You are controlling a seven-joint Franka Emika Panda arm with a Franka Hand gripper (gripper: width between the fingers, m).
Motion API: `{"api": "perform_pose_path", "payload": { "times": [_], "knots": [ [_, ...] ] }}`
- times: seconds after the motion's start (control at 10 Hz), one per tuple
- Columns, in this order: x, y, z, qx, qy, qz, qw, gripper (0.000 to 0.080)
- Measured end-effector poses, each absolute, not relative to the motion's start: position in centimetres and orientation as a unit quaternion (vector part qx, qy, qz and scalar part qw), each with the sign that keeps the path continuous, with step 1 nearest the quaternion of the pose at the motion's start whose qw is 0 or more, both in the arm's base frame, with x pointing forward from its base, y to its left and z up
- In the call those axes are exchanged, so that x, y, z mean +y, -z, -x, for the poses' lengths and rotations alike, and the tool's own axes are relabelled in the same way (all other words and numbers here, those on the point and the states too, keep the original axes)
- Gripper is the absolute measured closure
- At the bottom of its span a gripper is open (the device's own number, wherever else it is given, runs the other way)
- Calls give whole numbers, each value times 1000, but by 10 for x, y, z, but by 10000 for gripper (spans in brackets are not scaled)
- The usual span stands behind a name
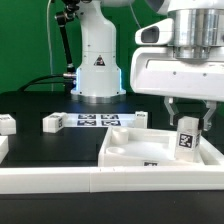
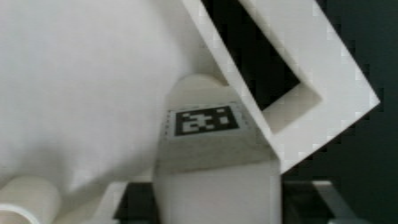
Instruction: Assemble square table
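Note:
The white square tabletop [image 1: 140, 148] lies on the black surface at the exterior view's right, its raised rim up. My gripper [image 1: 186, 118] hangs over the top's right part and is opening around a white leg [image 1: 187, 138] that carries a black-and-white tag; the leg stands upright, its lower end at or just above the top's floor. In the wrist view the leg [image 2: 217, 165] fills the space between my fingers [image 2: 125, 195], with the tabletop's floor [image 2: 89, 90] and rim corner [image 2: 311, 100] behind it. Two more legs lie at the exterior view's left, one [image 1: 53, 123] near the marker board and one [image 1: 6, 124] at the edge.
The marker board [image 1: 98, 120] lies flat behind the tabletop. A long white rail [image 1: 60, 180] borders the black surface at the front. The arm's white base [image 1: 97, 60] stands at the back. A small white part [image 1: 143, 118] lies beside the marker board.

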State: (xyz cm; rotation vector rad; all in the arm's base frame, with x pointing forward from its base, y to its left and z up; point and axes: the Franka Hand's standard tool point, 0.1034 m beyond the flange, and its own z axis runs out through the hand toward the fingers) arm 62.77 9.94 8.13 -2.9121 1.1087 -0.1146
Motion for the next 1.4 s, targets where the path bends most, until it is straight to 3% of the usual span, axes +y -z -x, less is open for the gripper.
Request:
{"api": "perform_pose_path", "payload": {
  "times": [0.2,0.6,1.1,1.4],
  "knots": [
    [101,-83,-627,338,37,940,10,200],
    [106,-106,-623,217,41,975,12,152],
    [107,-104,-622,206,40,978,11,150],
    [107,-101,-614,116,42,992,3,150]
  ]
}}
